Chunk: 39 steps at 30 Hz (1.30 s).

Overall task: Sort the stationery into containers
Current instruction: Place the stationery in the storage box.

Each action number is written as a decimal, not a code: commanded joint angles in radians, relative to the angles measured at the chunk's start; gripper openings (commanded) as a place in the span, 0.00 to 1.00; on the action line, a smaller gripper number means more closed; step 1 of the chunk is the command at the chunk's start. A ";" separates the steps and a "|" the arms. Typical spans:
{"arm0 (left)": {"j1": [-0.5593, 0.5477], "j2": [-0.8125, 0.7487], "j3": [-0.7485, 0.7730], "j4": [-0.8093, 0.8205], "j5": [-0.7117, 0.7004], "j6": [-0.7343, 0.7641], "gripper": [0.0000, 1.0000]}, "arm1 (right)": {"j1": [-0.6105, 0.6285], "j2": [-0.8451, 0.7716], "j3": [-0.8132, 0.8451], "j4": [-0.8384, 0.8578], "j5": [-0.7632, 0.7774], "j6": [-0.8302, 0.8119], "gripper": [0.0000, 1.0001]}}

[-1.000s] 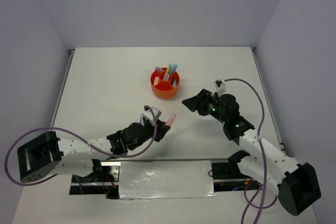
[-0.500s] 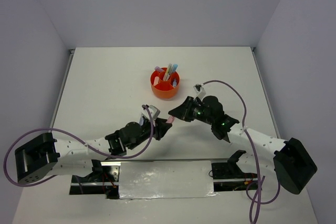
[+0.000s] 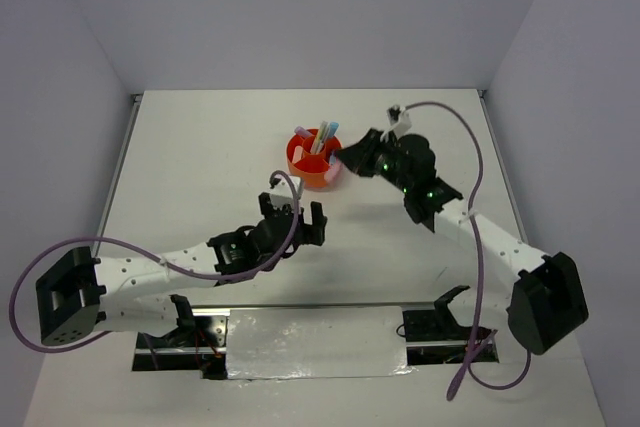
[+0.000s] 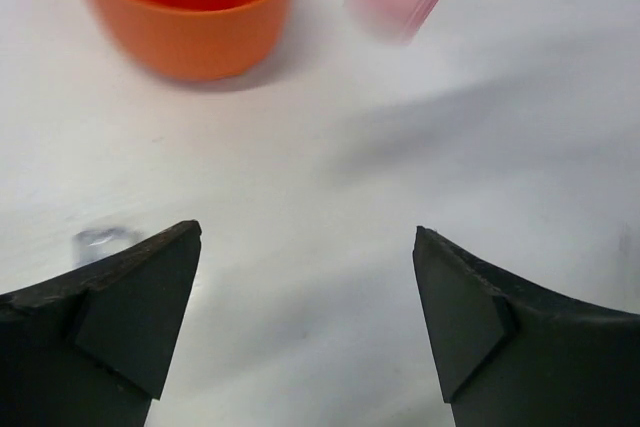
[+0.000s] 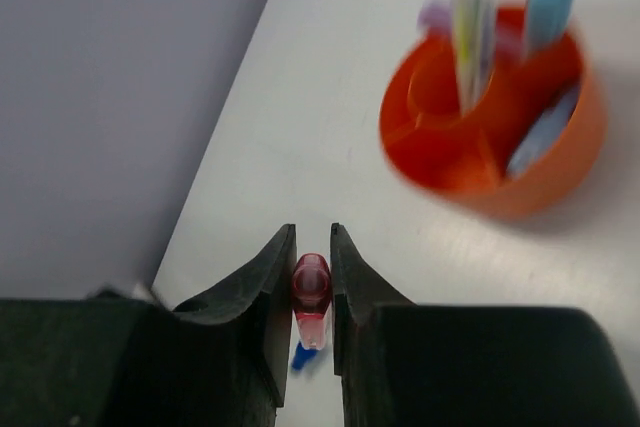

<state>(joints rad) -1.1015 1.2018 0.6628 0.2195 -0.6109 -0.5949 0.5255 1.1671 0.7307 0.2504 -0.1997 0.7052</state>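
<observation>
- Orange organizer (image 3: 303, 175) stands mid-width toward the bench's (image 3: 200, 147) far edge. The pens (image 3: 320, 137) standing in it are blurred in the right wrist view.
- Right hand (image 5: 312, 239) is clamped on a pink highlighter (image 5: 311, 292) just beside the organizer's right side; its fingers hide most of the highlighter.
- Left hand (image 4: 308, 242), fingers wide apart, hovers closer to the near edge, with open bench toward the left edge.

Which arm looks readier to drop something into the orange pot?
Right. The right gripper is shut on a pink highlighter close beside the orange organizer; the left gripper is open, empty and nearer the front.
</observation>
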 commanded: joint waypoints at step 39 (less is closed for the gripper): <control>0.233 -0.154 0.104 -0.746 -0.012 -0.229 0.99 | -0.136 0.545 0.417 0.066 -0.004 -0.325 0.63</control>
<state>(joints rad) -0.8726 1.0351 0.7795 -0.5709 -0.6395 -0.8593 0.3824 1.7546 1.1393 0.2695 -0.1841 0.3973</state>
